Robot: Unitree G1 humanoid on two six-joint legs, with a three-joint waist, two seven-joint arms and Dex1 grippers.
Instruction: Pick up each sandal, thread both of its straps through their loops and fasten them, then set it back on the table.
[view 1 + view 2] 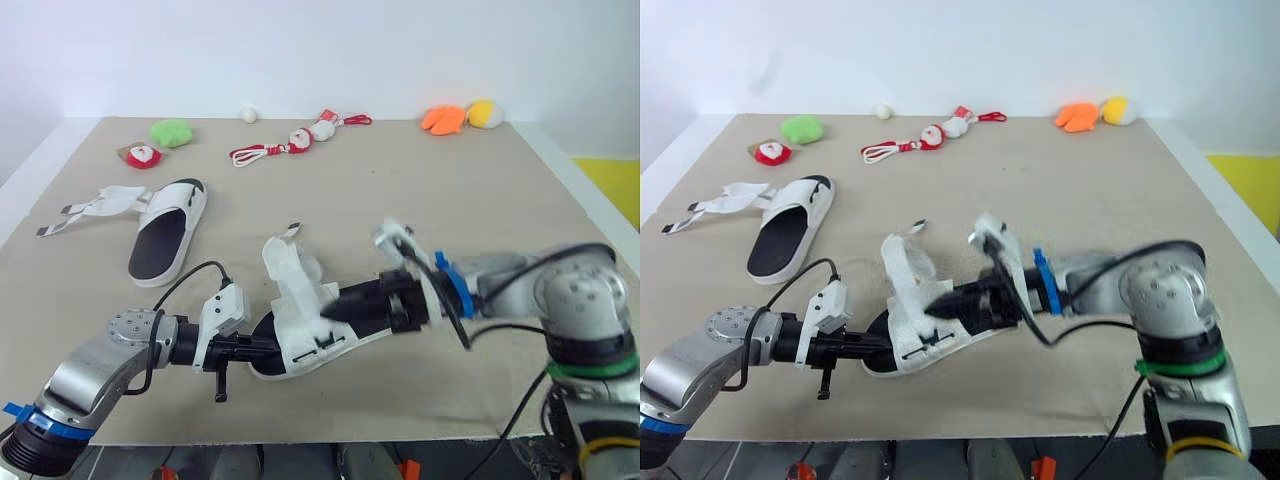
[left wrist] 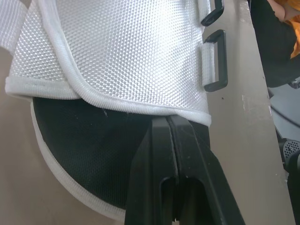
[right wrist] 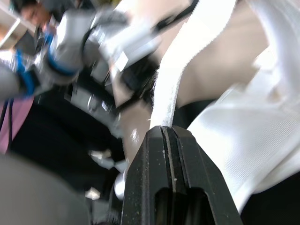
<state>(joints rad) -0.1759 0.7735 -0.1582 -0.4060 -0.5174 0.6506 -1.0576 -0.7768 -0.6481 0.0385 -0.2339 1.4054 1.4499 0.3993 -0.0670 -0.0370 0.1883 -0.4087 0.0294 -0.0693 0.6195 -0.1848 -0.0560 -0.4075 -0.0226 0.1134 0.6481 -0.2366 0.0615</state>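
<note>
White sandal (image 1: pixel 296 305): left jaws pinch its upper's edge, right jaws its strap (image 3: pixel 180 70); second sandal (image 1: pixel 168 238), toys (image 1: pixel 172 132) beyond.

White near sandal (image 1: pixel 300 312) tilted, unfastened, far sandal (image 1: pixel 170 235) flat, unfastened

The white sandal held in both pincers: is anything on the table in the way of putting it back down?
Nothing visible. Under the white sandal with black insole is just tan table; the second white sandal lies apart, toward the robot's left.
</note>
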